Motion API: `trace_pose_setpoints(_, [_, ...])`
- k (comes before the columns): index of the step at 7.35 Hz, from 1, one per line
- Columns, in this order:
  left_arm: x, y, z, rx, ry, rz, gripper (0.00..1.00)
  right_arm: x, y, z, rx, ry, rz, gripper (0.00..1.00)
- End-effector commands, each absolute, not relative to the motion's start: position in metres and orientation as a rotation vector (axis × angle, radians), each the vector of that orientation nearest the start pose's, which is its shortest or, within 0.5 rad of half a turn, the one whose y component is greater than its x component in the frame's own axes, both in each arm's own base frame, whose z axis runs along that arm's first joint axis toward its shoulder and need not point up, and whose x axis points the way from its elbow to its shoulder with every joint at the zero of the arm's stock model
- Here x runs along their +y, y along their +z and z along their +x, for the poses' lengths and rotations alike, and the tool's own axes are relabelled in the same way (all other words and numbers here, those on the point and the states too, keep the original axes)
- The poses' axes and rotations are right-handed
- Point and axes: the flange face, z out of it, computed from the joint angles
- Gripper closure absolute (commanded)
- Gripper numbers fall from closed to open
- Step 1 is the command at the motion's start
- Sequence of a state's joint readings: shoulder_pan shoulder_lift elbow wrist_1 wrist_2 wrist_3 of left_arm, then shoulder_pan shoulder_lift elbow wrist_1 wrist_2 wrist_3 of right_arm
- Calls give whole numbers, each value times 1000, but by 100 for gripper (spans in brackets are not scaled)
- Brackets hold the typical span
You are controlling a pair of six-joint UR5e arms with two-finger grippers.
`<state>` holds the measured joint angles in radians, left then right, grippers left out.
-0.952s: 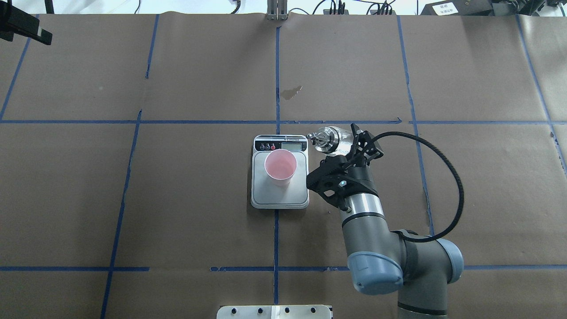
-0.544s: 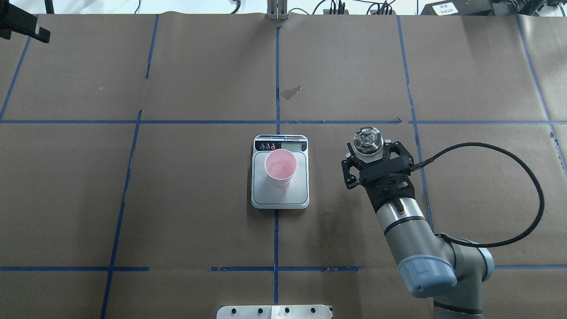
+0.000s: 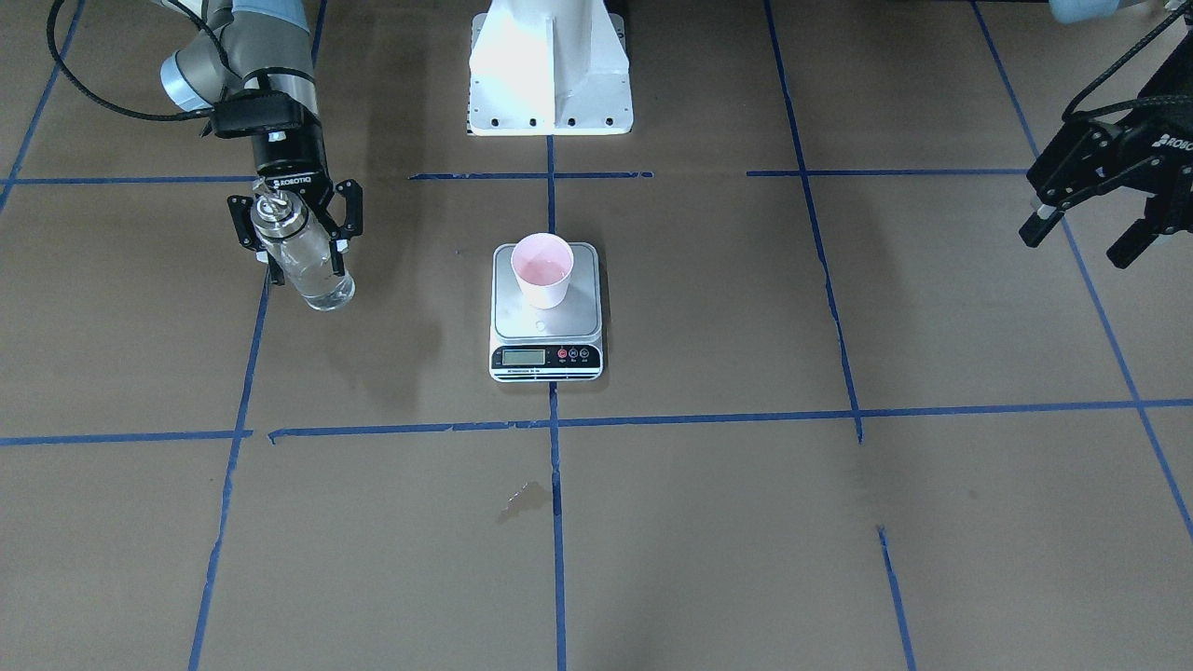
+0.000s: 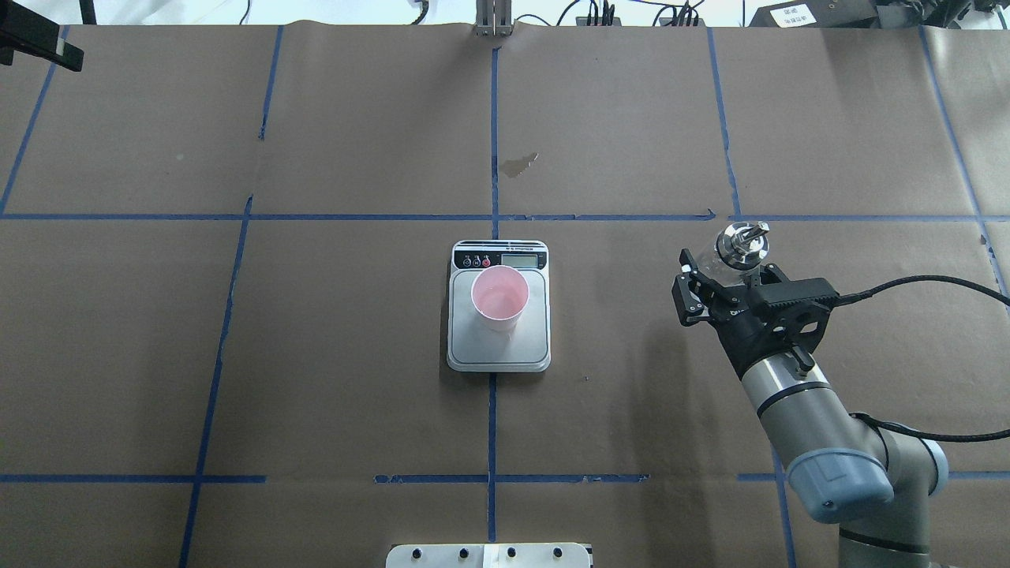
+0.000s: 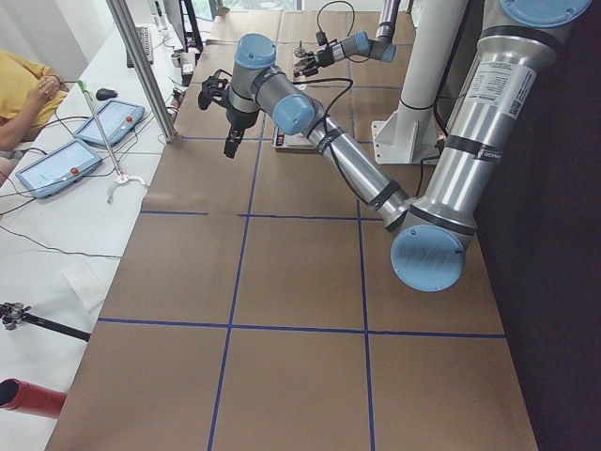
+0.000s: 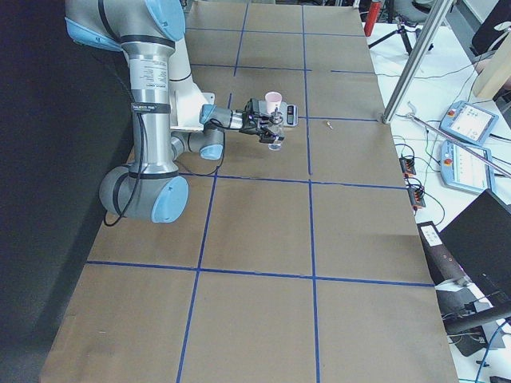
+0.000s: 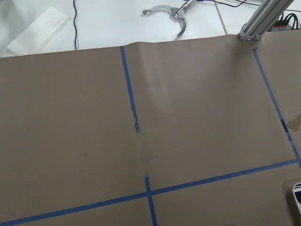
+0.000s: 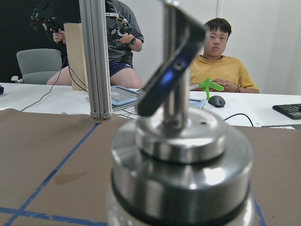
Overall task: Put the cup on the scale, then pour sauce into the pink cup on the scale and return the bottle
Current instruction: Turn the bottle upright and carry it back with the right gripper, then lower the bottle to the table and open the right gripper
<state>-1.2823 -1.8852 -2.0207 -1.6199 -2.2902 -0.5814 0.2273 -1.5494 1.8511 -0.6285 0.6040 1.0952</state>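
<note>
Overhead exterior, fingers: the right gripper (image 4: pixel 730 272) is closed on the glass body of the bottle (image 4: pixel 742 243), one finger on each side, just below the dark collar.
Bottle: it is held tilted in the air with the silver spout on top, well to the robot's right of the scale (image 4: pixel 499 351) and close to a blue tape line (image 4: pixel 724 118). Its base does not touch the table (image 4: pixel 355 355).
Cup: the cup (image 4: pixel 499 297) stands on the scale's platform, toward the display end and inside its edges. How much liquid lies in it is hard to tell.
Step in hand: probably returning the bottle, since the cup is placed and the bottle is well away from it.
Doing it well: the arm should bring the bottle straight down with the spout vertical, so nothing drips on the paper. It should not let go until the base sits flat.
Release: the fingers should open evenly and then back away along the arm's own line, so neither pad drags the glass.
Risk: smooth glass and a heavy metal cap likely make the bottle easy to tip.
Left gripper: the left gripper (image 3: pixel 1081 233) hangs with fingers spread and empty, well apart on the other side of the table.
</note>
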Motion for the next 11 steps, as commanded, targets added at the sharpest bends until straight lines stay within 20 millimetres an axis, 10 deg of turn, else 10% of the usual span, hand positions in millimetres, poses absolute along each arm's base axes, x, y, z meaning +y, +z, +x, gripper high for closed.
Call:
trace_pose_setpoints(1, [-533,272,86,940,25,424,13,-314,434,-403,-747,407,1132,100])
trace_pose_setpoints(3, [-533,272,86,945,26,420,13,-316,490,-404,-626,348,1139,100])
trace_pose_setpoints(11, [-531,268,85,945,24,420,13,-313,470,-404,-691,371,1122,100])
